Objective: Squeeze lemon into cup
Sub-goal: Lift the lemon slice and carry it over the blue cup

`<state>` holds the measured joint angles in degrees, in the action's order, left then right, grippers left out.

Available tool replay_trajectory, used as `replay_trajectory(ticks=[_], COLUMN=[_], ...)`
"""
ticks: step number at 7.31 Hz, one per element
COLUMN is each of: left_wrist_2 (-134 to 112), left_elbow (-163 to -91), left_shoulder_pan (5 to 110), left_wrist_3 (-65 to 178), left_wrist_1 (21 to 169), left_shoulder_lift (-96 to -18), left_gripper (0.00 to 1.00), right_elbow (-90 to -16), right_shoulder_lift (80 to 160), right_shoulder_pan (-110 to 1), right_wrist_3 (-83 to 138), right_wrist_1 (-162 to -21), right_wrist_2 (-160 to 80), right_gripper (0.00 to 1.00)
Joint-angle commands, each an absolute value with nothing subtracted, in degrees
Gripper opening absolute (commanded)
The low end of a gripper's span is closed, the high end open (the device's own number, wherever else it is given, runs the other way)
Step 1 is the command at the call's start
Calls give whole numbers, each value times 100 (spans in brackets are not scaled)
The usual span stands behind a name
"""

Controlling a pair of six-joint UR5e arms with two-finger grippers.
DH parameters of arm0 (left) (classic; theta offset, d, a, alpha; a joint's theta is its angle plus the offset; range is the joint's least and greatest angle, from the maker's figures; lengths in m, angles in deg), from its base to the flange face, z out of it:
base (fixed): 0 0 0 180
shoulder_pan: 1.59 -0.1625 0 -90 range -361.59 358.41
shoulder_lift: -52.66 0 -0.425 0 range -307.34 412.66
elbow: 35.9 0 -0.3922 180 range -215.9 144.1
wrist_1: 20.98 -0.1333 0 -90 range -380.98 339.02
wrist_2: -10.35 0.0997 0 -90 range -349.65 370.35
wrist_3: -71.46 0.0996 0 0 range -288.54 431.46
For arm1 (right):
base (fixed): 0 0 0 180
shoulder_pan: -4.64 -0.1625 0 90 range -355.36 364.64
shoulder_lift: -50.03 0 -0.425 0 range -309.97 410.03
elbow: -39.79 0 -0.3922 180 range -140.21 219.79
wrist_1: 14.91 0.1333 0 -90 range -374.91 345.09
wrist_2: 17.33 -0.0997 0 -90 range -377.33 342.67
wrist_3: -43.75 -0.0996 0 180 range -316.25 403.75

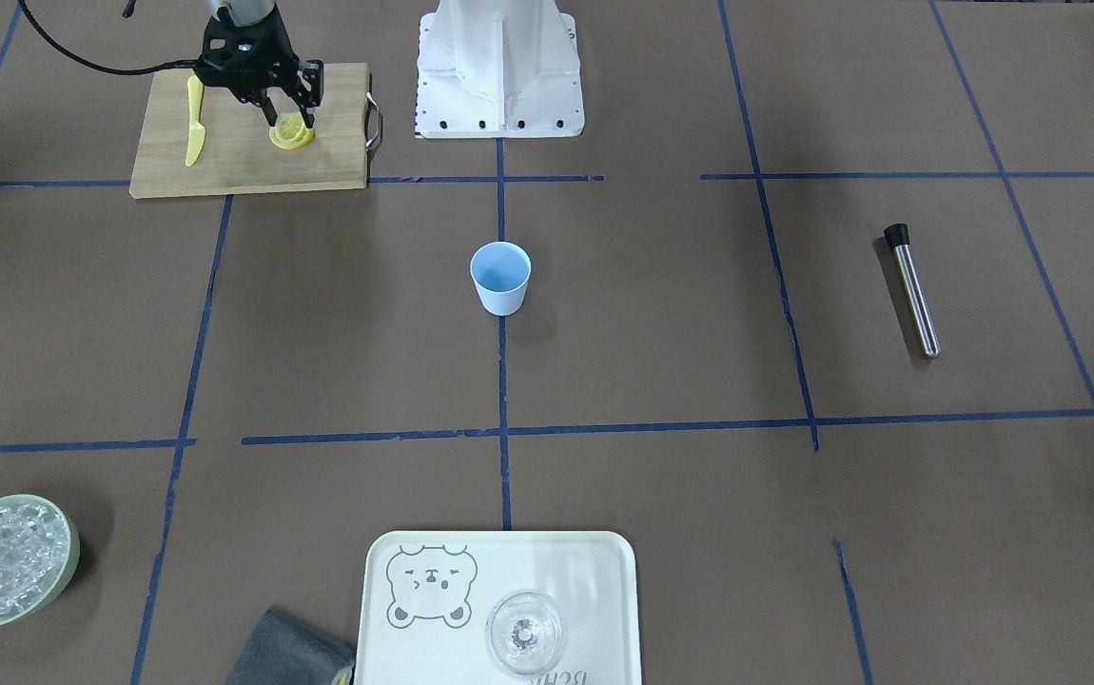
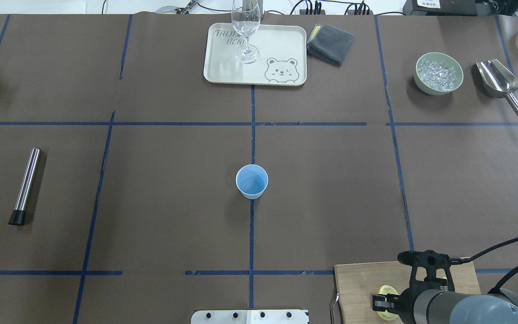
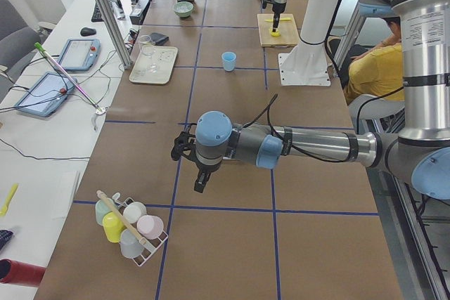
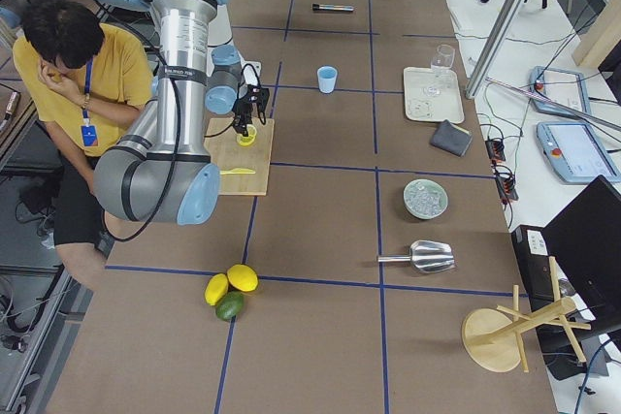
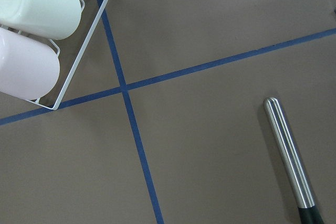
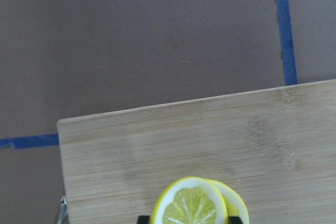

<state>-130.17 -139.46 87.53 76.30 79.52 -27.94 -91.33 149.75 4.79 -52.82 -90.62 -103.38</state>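
Observation:
The lemon slice [image 1: 290, 125] is at the top of a small stack of slices on the wooden cutting board [image 1: 243, 166], at the table's right near corner. My right gripper [image 1: 289, 121] points down over it, a finger on each side, closed on the slice. In the right wrist view the lemon slice [image 6: 193, 207] fills the gap between the two fingertips [image 6: 143, 218], with another slice behind it. The light-blue cup [image 1: 500, 277] stands upright at the table's middle [image 2: 252, 181], far from both grippers. My left gripper [image 3: 199, 184] hangs above bare table; it is open.
A yellow plastic knife [image 1: 194, 122] lies on the board. A steel muddler [image 2: 25, 185] lies on the left side. At the far edge are a tray [image 2: 223, 67] with a wine glass [image 2: 245, 27], a grey cloth [image 2: 330, 43], a bowl of ice [image 2: 438, 73] and a scoop [image 2: 497, 78]. A cup rack [image 5: 84, 35] is near the left gripper.

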Motion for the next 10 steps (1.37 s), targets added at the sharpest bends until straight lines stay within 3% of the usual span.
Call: replay_trajectory(ticks=[1, 6, 10], left_wrist_2=[-13037, -13037, -13037], left_elbow=[-13952, -13970, -13979], left_shoulder_pan=[8754, 8762, 8762], left_wrist_3=[7630, 7621, 7630], left_wrist_1=[7948, 7939, 7957], left_shoulder_lift=[-2794, -2785, -2662], left_gripper=[100, 100, 100], right_elbow=[-9283, -9048, -7740], right_shoulder_lift=[14918, 13549, 11379], right_shoulder_pan=[246, -571, -1301], right_wrist_3=[-5275, -5275, -5519], right_wrist_1=[-9076, -9164, -9919], right_wrist_2=[-10347, -10408, -10443], right_gripper=[58, 58, 59])
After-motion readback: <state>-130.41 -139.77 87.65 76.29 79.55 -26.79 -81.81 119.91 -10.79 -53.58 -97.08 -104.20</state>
